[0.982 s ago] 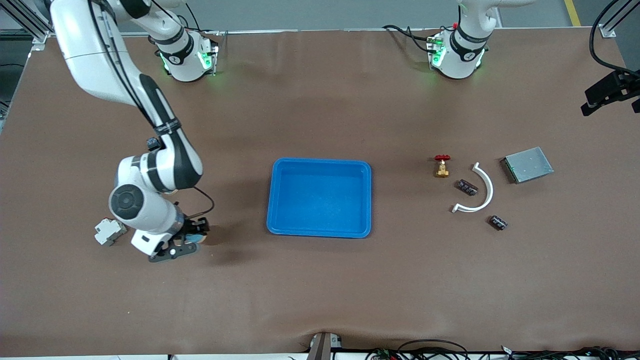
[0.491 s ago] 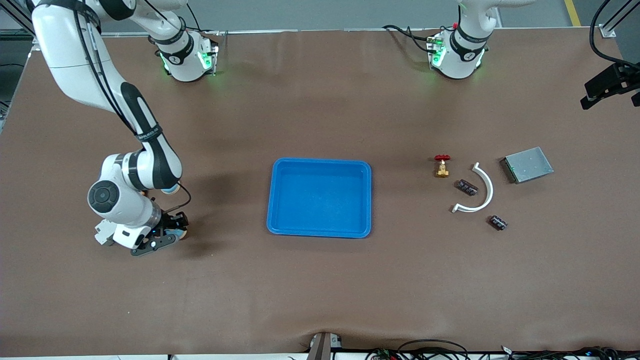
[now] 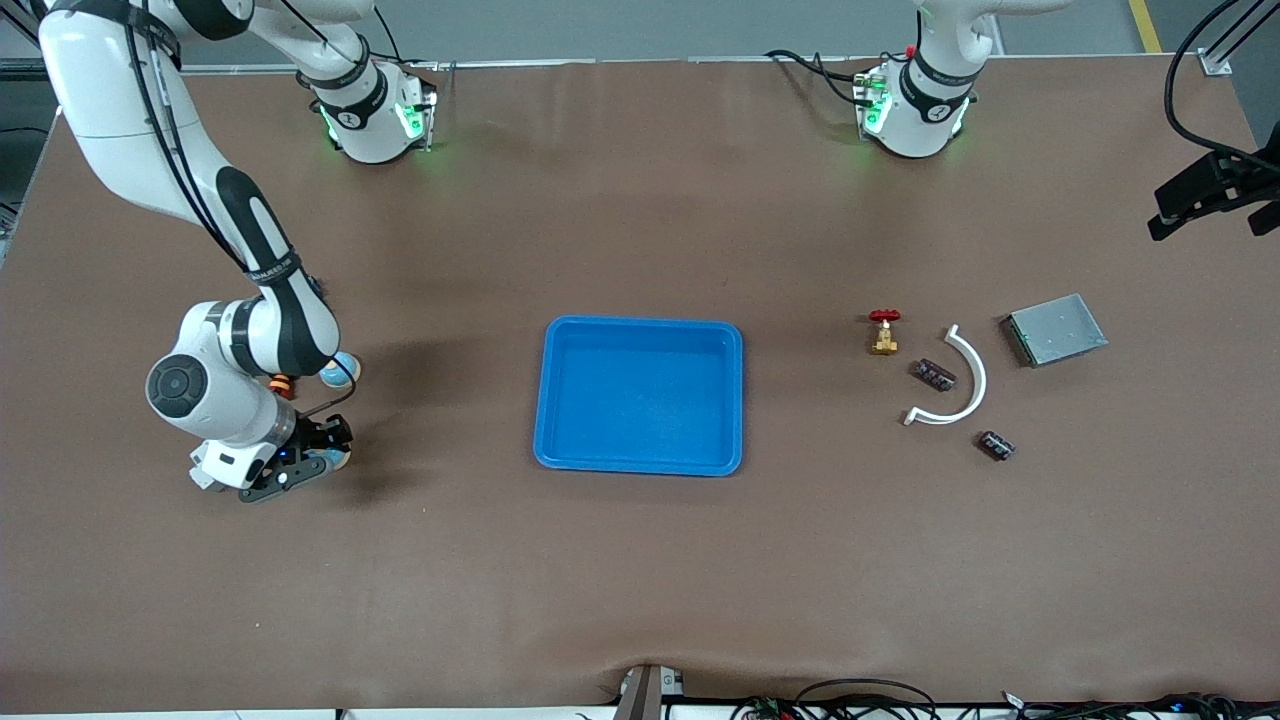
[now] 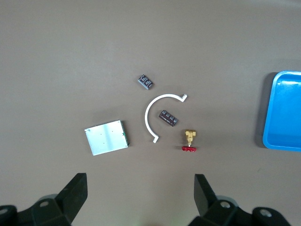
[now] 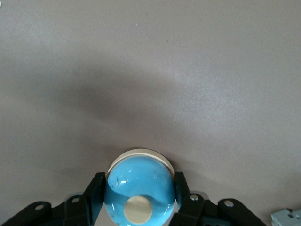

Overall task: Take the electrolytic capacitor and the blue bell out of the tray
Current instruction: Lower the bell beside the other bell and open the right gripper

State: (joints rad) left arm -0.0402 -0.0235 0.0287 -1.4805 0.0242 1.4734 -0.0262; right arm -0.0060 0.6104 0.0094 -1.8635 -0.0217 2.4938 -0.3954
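Observation:
My right gripper [image 3: 305, 462] is low over the table toward the right arm's end and is shut on a blue bell [image 3: 338, 458]. In the right wrist view the bell [image 5: 136, 176] sits between both fingers [image 5: 96, 188] of the gripper [image 5: 139, 193]. Two small dark capacitor blocks lie toward the left arm's end: one [image 3: 935, 374] inside a white arc, one [image 3: 996, 445] nearer the camera. Both show in the left wrist view [image 4: 168, 117] [image 4: 146, 81]. My left gripper [image 4: 141, 181] is open and empty, high over them.
A blue tray [image 3: 640, 322] stands mid-table, empty. By the capacitors lie a white arc [image 3: 982, 375], a red-handled brass valve [image 3: 884, 332] and a metal plate [image 3: 1056, 329]. By the right arm lie a blue round thing [image 3: 342, 369], an orange piece [image 3: 283, 383] and a grey-white block [image 5: 287, 217].
My right gripper has moved with the bell toward the right arm's end, away from the tray, uncovering the blue round thing and the orange piece. The left hand shifted slightly.

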